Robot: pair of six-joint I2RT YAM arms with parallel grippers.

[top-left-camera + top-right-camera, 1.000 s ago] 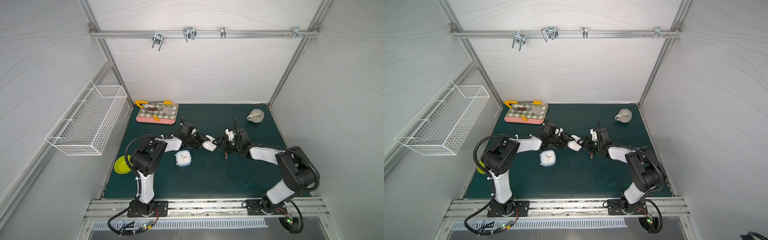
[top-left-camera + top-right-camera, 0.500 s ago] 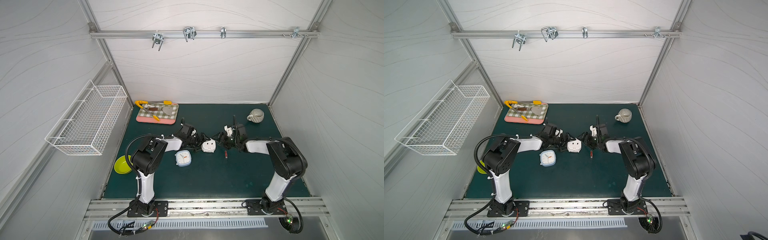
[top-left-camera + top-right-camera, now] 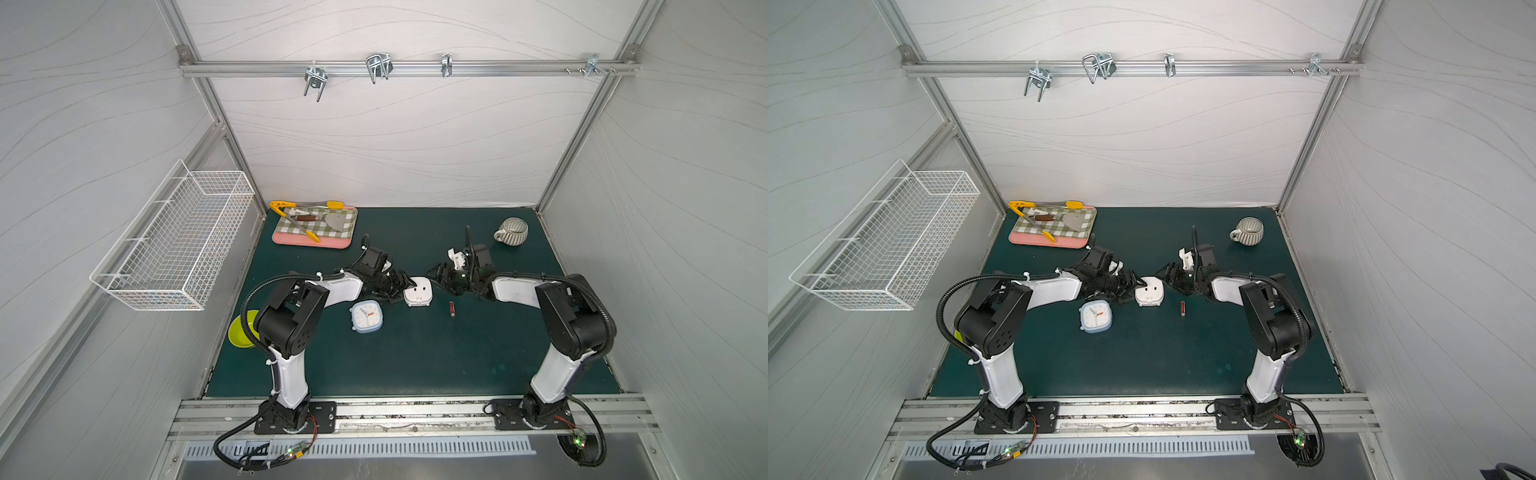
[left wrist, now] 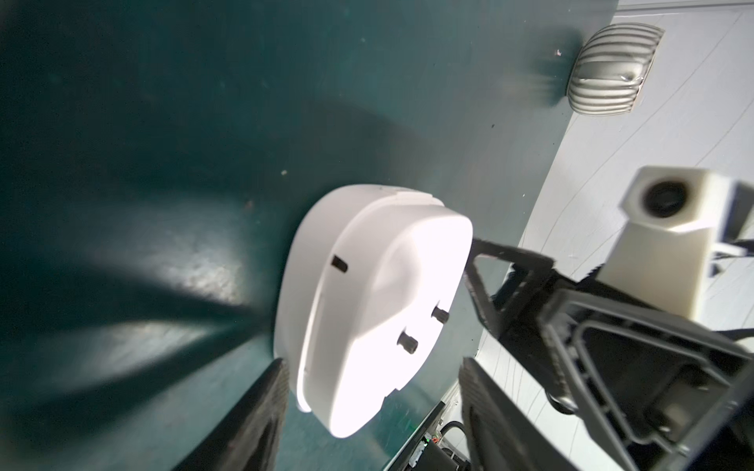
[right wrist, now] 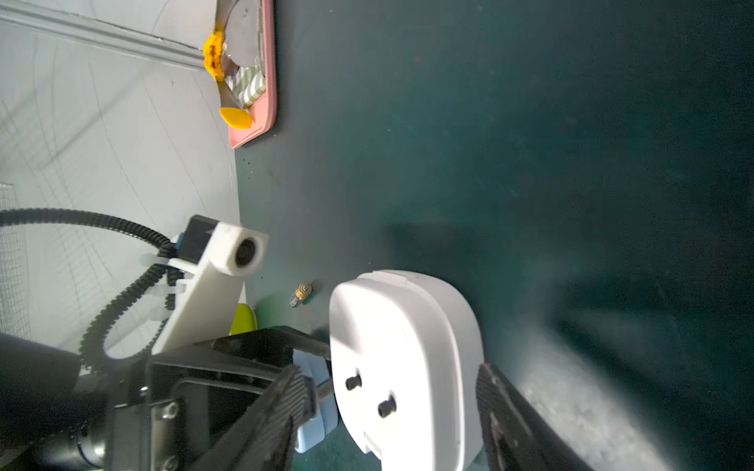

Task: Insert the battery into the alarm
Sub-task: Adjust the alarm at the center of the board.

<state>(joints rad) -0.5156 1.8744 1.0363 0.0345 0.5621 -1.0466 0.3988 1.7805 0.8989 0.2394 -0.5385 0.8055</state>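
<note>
Both the left gripper (image 3: 404, 286) and the right gripper (image 3: 434, 277) stand spread astride the white alarm (image 3: 418, 294), while the battery (image 3: 451, 309) lies on the mat (image 3: 415, 357) just near-right of it, long axis near-to-far, closest to the right arm.

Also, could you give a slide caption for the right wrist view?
Right gripper, jaws open, straddles the white alarm clock lying back-up on the green mat.

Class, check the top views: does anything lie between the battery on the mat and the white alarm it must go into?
Nothing visible does: only bare green mat separates the battery from the white alarm.
</note>
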